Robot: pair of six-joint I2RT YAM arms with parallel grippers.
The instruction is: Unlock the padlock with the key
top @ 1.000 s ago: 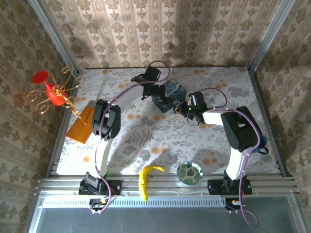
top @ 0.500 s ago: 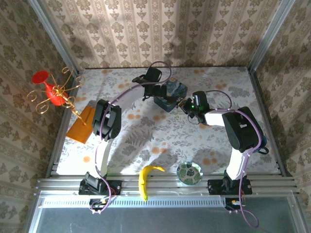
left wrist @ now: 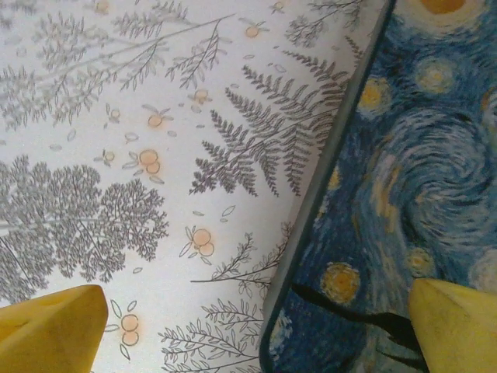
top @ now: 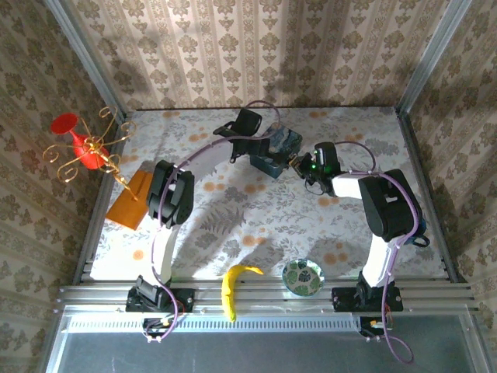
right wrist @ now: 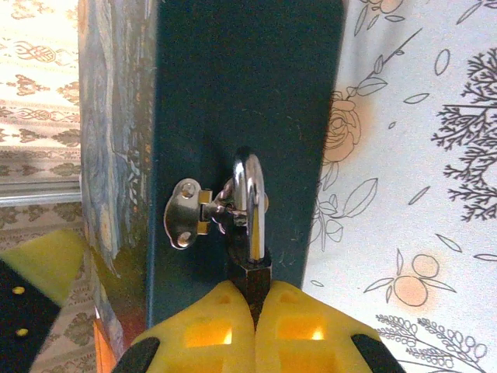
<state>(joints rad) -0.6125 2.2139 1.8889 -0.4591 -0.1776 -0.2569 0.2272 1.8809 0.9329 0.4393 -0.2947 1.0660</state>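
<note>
The padlock (right wrist: pixel 252 233) is hung by its silvery shackle from the hasp (right wrist: pixel 186 214) on the blue box (right wrist: pixel 233 78). Its dark body is touched by the tips of the right gripper (right wrist: pixel 255 299), which is closed tight; no key can be made out. The left gripper (left wrist: pixel 256 326) is spread wide above the box edge. The keying step is judged in hand, and a turn is called for next.

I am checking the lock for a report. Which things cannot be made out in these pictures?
- Right wrist view: lower body and keyhole of the padlock, covered by the right claw shut on it.
- Top view: the padlock's state, too small between the blue box and the right claw.
- Left wrist view: most of the blue box, cut off by the right and bottom edges.
</note>
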